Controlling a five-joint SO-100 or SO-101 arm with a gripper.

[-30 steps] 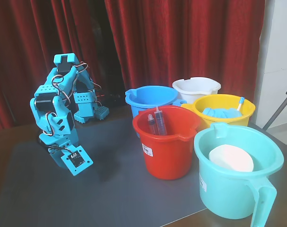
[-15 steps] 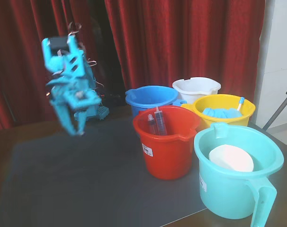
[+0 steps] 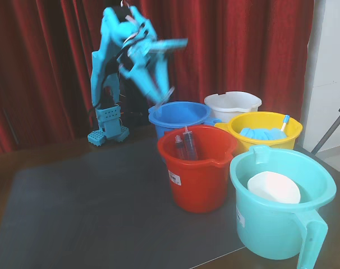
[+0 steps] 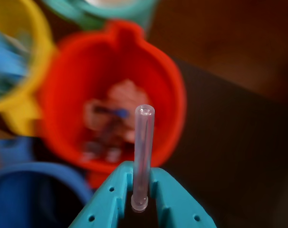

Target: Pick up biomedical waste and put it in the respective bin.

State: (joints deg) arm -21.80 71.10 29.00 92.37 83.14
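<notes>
The biomedical waste [image 4: 144,142] is a thin clear plastic tube with a wider end. In the wrist view it stands between the teal jaws of my gripper [image 4: 140,176], which is shut on it near that wide end. The fixed view shows the arm raised high, with the gripper [image 3: 163,96] tilted down over the left rim of a royal-blue bucket. There the tube is only a thin blur at the fingertips. In the wrist view the blue bucket lies at the lower left, blurred.
A red bucket [image 3: 198,179] holding syringes [image 3: 187,144] stands in front of the blue bucket. Behind and to the right are a white bucket [image 3: 231,105] and a yellow bucket [image 3: 244,143]. A turquoise bucket [image 3: 271,232] with a handle stands nearest the camera. A dark mat [image 3: 74,213] covers the table.
The arm rose from low over the mat at the left and swung up and to the right. The gripper now hangs above the blue bucket's rim.
</notes>
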